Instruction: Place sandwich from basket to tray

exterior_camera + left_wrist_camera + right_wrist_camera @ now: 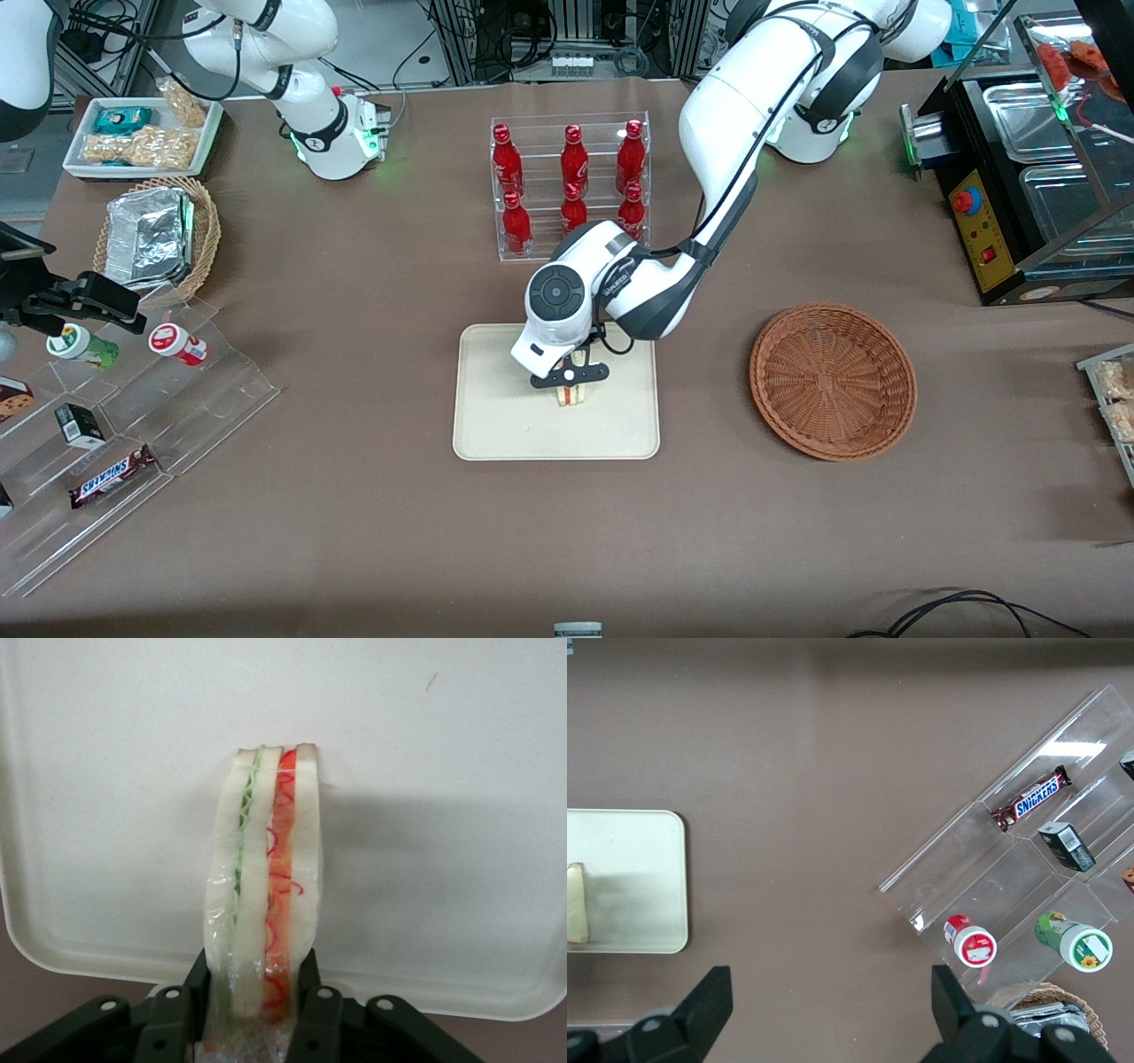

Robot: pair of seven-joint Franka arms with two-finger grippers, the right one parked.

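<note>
The sandwich (572, 392) is a wrapped wedge of white bread with green and red-orange layers. It stands on the cream-beige tray (496, 425), near the tray's middle. My left gripper (570, 376) is shut on the sandwich, its black fingers (312, 1010) pressed against both bread faces. The wrist view shows the sandwich (264, 877) reaching down to the tray's surface (443, 815). The reddish-brown wicker basket (833, 381) lies empty beside the tray, toward the working arm's end of the table.
A clear rack of red bottles (571, 182) stands farther from the front camera than the tray. A clear stepped stand with snacks (115, 434), a tan basket with a foil container (155, 237) and a white snack tray (142, 137) lie toward the parked arm's end. A black appliance (1019, 177) stands at the working arm's end.
</note>
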